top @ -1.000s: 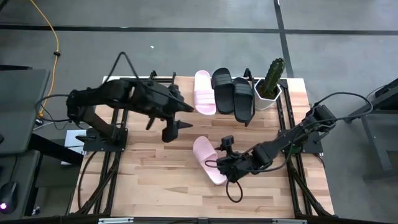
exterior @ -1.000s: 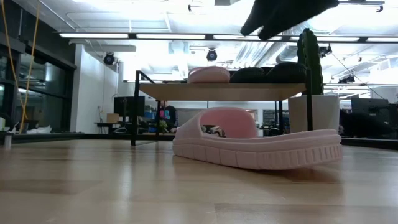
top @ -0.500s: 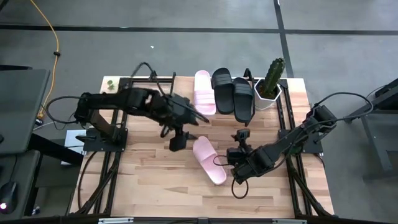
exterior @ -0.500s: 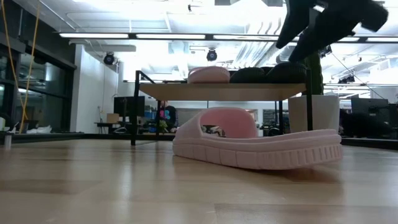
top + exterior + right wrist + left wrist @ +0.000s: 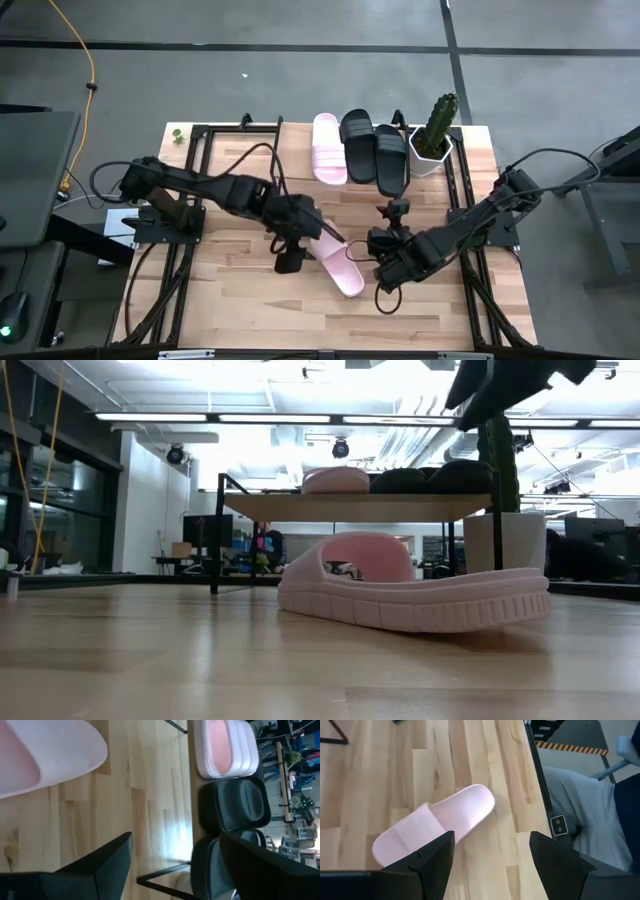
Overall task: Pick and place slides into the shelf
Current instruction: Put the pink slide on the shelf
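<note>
left gripper (image 5: 318, 238) released, fingers spread above the loose pink slide (image 5: 337, 259) on the table (image 5: 230, 285). right gripper (image 5: 372, 247) released beside it. three slides on shelf (image 5: 355, 506).

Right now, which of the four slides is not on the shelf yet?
The pale pink slide lying on the tabletop, under the left gripper. The other pink slide and both black slides already sit on the shelf.

On the table (image 5: 230, 290), one slide (image 5: 337, 262) lies at the middle between the left gripper (image 5: 318, 237) and right gripper (image 5: 372, 248), while three slides (image 5: 360, 150) sit on the shelf (image 5: 350, 506) at the far edge, beside a potted cactus (image 5: 434, 135).
</note>
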Action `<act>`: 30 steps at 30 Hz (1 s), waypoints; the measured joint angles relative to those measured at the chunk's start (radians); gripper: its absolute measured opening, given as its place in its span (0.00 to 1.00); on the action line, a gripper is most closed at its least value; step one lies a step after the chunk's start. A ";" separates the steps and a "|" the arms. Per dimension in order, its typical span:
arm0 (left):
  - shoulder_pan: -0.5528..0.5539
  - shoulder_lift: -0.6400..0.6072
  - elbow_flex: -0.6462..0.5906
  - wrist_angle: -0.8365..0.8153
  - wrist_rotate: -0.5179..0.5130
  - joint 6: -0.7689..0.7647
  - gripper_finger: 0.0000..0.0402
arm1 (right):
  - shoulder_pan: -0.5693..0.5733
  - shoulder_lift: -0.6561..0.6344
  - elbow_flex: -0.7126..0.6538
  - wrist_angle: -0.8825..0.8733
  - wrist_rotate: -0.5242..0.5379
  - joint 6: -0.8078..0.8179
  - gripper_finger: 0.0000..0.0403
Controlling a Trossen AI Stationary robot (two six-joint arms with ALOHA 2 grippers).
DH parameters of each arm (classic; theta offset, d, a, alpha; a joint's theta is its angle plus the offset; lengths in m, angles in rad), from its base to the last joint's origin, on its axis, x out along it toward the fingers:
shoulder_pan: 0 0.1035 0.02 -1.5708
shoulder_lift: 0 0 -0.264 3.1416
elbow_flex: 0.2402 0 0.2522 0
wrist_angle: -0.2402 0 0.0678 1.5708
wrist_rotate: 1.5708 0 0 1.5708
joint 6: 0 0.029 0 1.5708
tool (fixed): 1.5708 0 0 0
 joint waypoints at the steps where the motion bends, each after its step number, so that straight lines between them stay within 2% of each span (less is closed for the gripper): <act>1: -0.005 -0.001 -0.022 0.018 0.000 -0.005 0.62 | 0.002 0.000 0.011 -0.012 -0.003 0.012 0.72; 15: -0.002 0.001 -0.255 0.241 -0.018 -0.036 0.62 | 0.090 0.000 0.025 -0.142 0.031 0.139 0.72; 24: -0.081 0.001 -0.362 0.343 -0.258 -0.043 0.62 | 0.100 0.000 0.025 -0.141 0.050 0.149 0.72; 30: -0.158 0.024 -0.368 0.383 -0.419 -0.059 0.62 | 0.089 0.000 0.026 -0.135 0.052 0.150 0.72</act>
